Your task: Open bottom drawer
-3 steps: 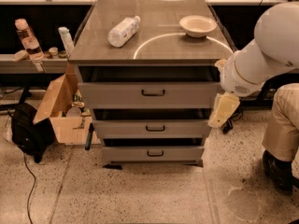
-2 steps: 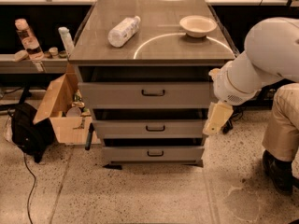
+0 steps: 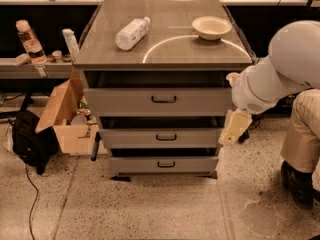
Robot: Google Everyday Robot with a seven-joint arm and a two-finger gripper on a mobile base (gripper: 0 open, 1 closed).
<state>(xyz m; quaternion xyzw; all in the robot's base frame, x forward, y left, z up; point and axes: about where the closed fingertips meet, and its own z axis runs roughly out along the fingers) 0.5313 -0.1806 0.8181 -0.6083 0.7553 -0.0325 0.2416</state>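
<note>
The grey cabinet (image 3: 162, 59) has three drawers, each standing a little out from the frame. The bottom drawer (image 3: 195, 165) is the lowest, with a short flat front and a small black bar handle (image 3: 166, 164). The middle drawer (image 3: 160, 138) and the taller top drawer (image 3: 157, 101) sit above it. My gripper (image 3: 234, 127) hangs at the cabinet's right edge, level with the middle drawer, up and to the right of the bottom drawer's handle. My white arm (image 3: 280, 71) reaches in from the right.
A plastic bottle (image 3: 132, 32) lies on the cabinet top beside a bowl (image 3: 211, 27). An open cardboard box (image 3: 67, 119) and a black bag (image 3: 31, 143) stand on the floor at the left. A person's leg and shoe (image 3: 300, 149) are at the right.
My arm has swung left and slightly down, bringing the gripper closer to the cabinet's right edge. The drawers have not moved.
</note>
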